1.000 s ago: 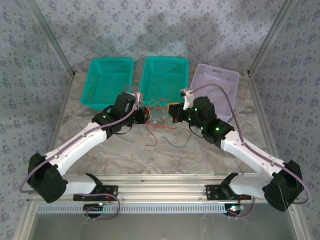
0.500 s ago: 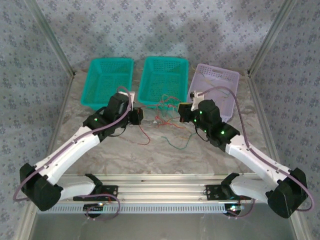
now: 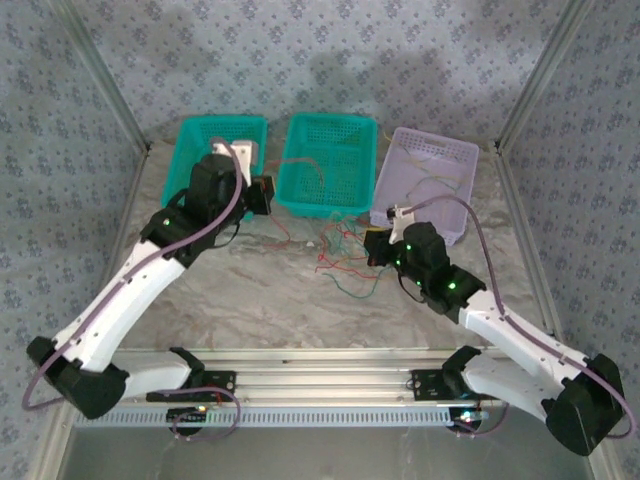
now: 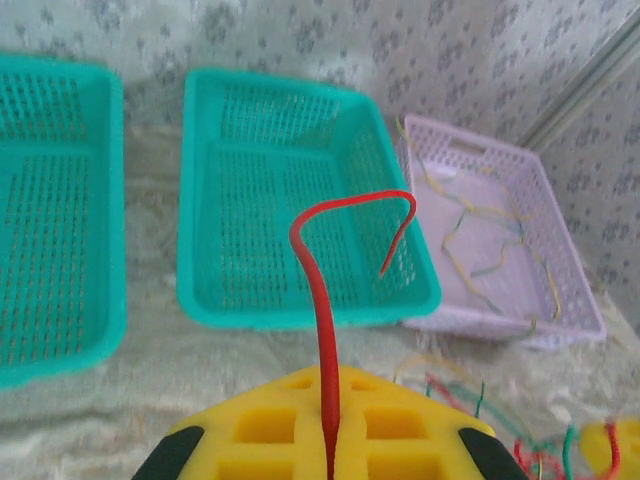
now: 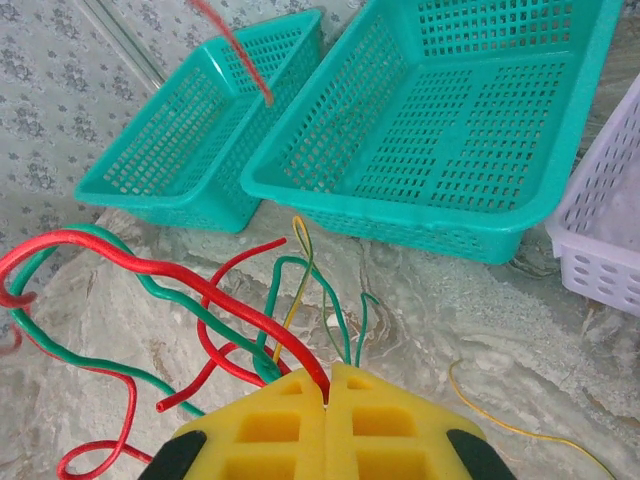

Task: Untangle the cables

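My left gripper (image 4: 330, 400) was clamped on a single red cable (image 4: 321, 290), which rose from between the yellow pads and hooked over in front of the middle teal basket (image 4: 300, 310). My right gripper (image 5: 327, 385) was closed on the tangle of cables (image 5: 215, 298) — red and green strands ran into the pads, though I couldn't quite tell which ones were actually pinched. The loose ends sprawled over the marbled table (image 3: 250, 290) just before the baskets — a few thin strands lay inside the lavender basket (image 4: 480, 328).
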`<act>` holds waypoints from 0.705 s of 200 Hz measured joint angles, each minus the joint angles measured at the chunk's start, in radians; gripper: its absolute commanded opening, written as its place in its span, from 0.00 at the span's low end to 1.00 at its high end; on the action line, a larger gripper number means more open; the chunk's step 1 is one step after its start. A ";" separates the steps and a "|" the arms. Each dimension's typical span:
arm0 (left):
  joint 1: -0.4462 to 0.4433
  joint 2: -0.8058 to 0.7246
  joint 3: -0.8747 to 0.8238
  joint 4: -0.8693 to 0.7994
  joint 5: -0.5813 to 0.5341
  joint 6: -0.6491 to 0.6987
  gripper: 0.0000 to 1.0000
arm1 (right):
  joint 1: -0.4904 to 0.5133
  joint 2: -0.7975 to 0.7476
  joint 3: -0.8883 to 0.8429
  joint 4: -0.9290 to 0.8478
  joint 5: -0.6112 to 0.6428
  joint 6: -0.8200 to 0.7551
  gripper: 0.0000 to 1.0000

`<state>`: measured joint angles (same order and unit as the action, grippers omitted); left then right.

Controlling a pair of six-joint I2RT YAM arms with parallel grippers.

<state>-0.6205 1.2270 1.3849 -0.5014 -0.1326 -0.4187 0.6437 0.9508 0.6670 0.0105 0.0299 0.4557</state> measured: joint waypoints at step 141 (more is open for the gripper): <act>0.069 0.843 0.637 0.213 0.004 0.117 0.00 | 0.035 -0.151 -0.014 -0.112 -0.011 0.000 0.00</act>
<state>-0.5514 2.0705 2.0224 -0.2886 -0.1284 -0.3016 0.6785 0.7994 0.6533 -0.1017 0.0189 0.4553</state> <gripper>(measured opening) 0.056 0.049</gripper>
